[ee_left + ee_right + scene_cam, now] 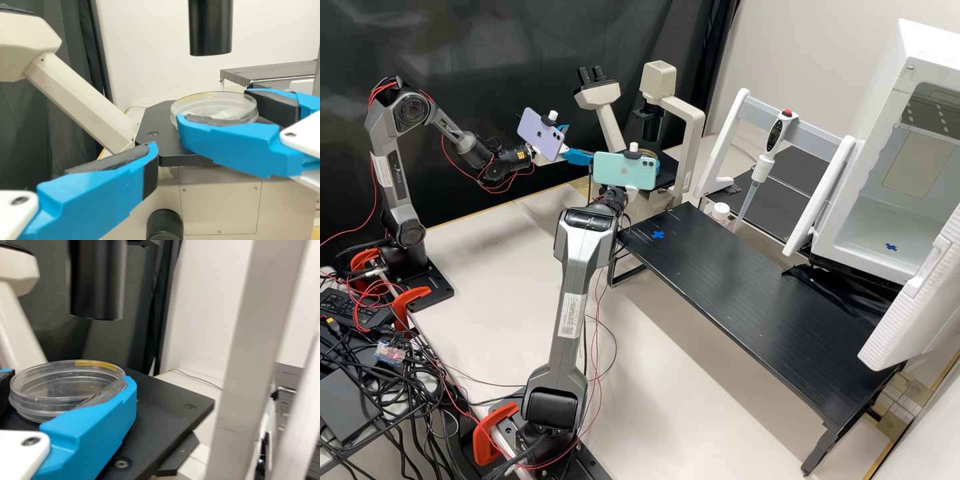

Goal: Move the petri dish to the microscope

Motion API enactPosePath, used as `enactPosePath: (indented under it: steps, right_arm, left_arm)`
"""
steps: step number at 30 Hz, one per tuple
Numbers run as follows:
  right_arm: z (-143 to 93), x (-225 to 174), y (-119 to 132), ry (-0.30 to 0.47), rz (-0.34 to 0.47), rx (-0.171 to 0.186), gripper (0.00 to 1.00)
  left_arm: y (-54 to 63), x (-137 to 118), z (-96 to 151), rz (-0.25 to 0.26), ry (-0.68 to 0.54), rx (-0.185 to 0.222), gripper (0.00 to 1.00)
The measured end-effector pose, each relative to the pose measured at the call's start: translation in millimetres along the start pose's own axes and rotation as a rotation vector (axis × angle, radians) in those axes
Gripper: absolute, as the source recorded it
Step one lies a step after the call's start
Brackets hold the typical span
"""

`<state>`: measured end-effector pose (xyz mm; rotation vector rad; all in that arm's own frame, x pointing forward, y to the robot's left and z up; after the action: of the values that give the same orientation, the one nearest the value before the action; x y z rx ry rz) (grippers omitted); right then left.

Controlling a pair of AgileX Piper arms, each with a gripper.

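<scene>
Petri dish [50, 384] sits at the microscope [695, 127], and you have it between the jaws of your right gripper [615, 194]. One blue finger [95, 427] lies along the dish's side in the right wrist view; the left wrist view shows that gripper's pair on either side of the dish, clenched on it. The dish is over the black stage [170, 415], below the black cylinder [97, 282]; you can't tell from here whether its base touches the stage.

Your left gripper [580, 143] hangs beside the microscope, below its eyepieces [589, 75], its jaws parted with nothing between them. In the left wrist view, one of its fingers [95, 197] points towards the stage, apart from the dish.

You have a purple phone [542, 137] on the left arm and a teal one [613, 171] on the right. Past the microscope, a pipette [760, 170] hangs upright in its white stand [724, 137], near a small white tub [720, 212]. A blue cross [658, 235] marks the black worktop [733, 287], and another lies inside the white cabinet [873, 230], whose door [917, 303] stands wide.
</scene>
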<state>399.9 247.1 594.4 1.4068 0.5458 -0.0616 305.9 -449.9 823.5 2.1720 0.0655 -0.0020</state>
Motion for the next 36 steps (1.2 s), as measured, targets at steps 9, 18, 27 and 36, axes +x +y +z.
enactPosePath:
  steps: [9, 18, 27, 36]
  right_arm:
    - [0.1, 13.7, 3.2, -0.007, -0.021, 0.002, 0.0]
    - [-4.1, 22.1, 3.2, -0.011, -0.04, -0.038, 0.0]
    - [8.3, 27.8, 11.0, -0.086, 0.005, 0.03, 0.0]
    - [14.2, 26.4, 11.0, -0.093, 0.023, 0.012, 0.0]
  left_arm:
    - [0.0, 0.0, 0.0, 0.0, 0.0, 0.0, 1.0]
    - [0.0, 0.0, 0.0, 0.0, 0.0, 0.0, 1.0]
    - [0.0, 0.0, 0.0, 0.0, 0.0, 0.0, 1.0]
    - [0.0, 0.0, 0.0, 0.0, 0.0, 0.0, 1.0]
